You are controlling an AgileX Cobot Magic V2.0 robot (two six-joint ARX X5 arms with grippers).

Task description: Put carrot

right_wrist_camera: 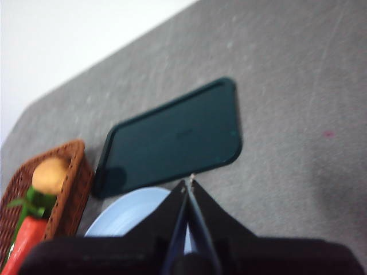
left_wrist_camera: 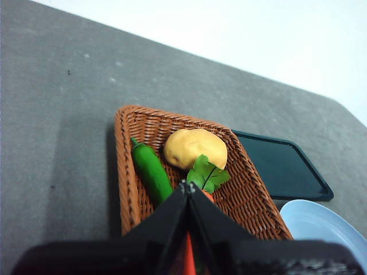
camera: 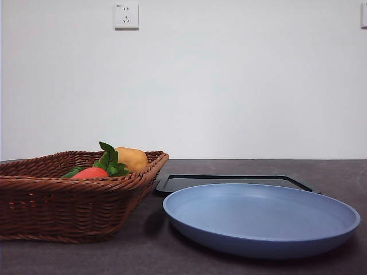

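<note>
Seeing my left gripper (left_wrist_camera: pixel 187 186) and right gripper (right_wrist_camera: pixel 189 180) with jaws pressed together, glossy tapered carrot (camera: pixel 90 173) lying in the woven wicker basket (camera: pixel 51 200) beside the rounded potato (camera: pixel 132 158).

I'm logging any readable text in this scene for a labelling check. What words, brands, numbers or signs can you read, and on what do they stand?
None can be read.
Wall socket: a tiny mark at its top left corner, too small to read.
Dark tray: a faint mark near its middle in the right wrist view, too blurred to read.
Carrot, potato, green vegetable, wicker basket, blue plate: no text visible.
</note>
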